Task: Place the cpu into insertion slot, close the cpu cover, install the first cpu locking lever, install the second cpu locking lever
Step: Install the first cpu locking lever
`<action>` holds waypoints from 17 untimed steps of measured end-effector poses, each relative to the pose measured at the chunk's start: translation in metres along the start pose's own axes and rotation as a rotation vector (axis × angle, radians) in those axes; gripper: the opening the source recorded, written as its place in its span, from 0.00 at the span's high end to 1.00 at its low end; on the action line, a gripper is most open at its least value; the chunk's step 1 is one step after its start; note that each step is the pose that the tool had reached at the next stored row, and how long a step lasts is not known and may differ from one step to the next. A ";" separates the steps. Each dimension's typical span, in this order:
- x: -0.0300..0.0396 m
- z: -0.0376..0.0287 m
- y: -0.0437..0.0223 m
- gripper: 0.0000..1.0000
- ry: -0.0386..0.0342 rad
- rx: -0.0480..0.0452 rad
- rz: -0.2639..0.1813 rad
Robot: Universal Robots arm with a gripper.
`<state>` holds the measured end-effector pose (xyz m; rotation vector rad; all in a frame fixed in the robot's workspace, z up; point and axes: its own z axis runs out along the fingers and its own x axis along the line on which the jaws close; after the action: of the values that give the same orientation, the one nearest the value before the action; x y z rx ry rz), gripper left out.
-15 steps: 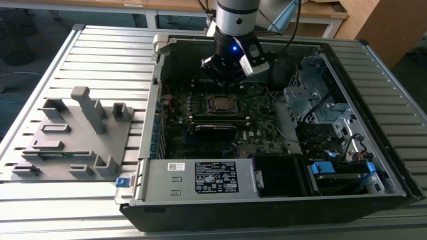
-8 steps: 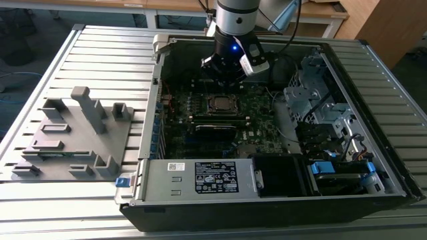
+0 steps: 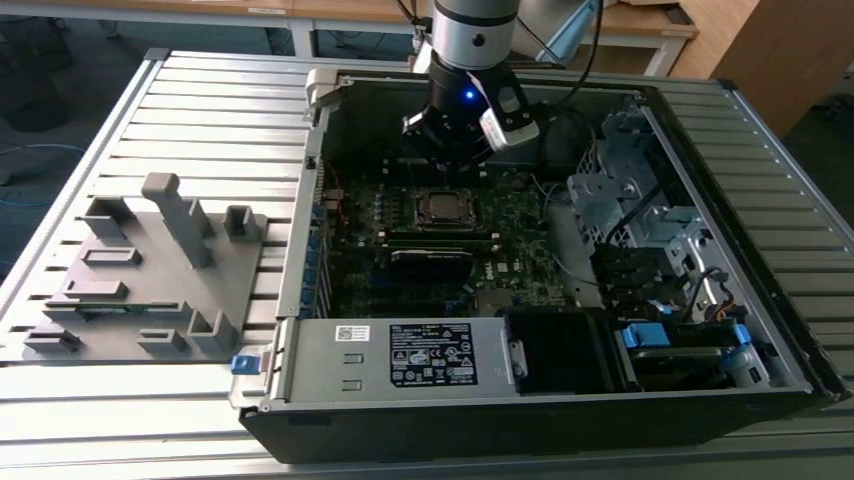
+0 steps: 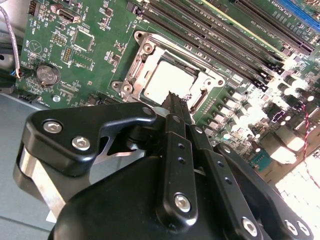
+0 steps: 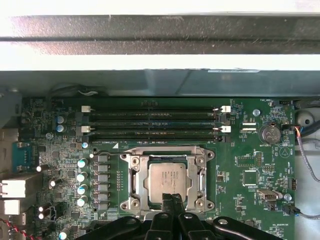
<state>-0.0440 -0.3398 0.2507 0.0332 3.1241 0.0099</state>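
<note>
Matte-black end effector (bolted, angular fingers pressed together, gripping nothing) hovers at the cpu — a dull silver square seated in the metal-edged insertion slot, framed by the flat steel cpu cover.

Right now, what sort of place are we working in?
Probably a lab or workshop bench: an open computer case lies on a slatted metal table, a grey fixture beside it, wooden desks behind.

**Technician:** Finish of the arm?
**Manual:** Silver-grey cylinder. Black housing nearer the gripper, carrying a blue light and a white block.
**Technician:** Gripper build?
**Manual:** Matte black linkage bars, silver screws.
</note>
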 end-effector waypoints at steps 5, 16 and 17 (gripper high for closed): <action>0.0000 -0.0008 0.0000 0.90 -0.0001 -0.0001 0.000; -0.0001 -0.0053 0.0000 0.90 0.0000 -0.0003 0.000; -0.0001 -0.0054 0.0000 0.90 -0.0001 -0.0002 0.000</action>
<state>-0.0440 -0.3398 0.2560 0.0332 3.1240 0.0103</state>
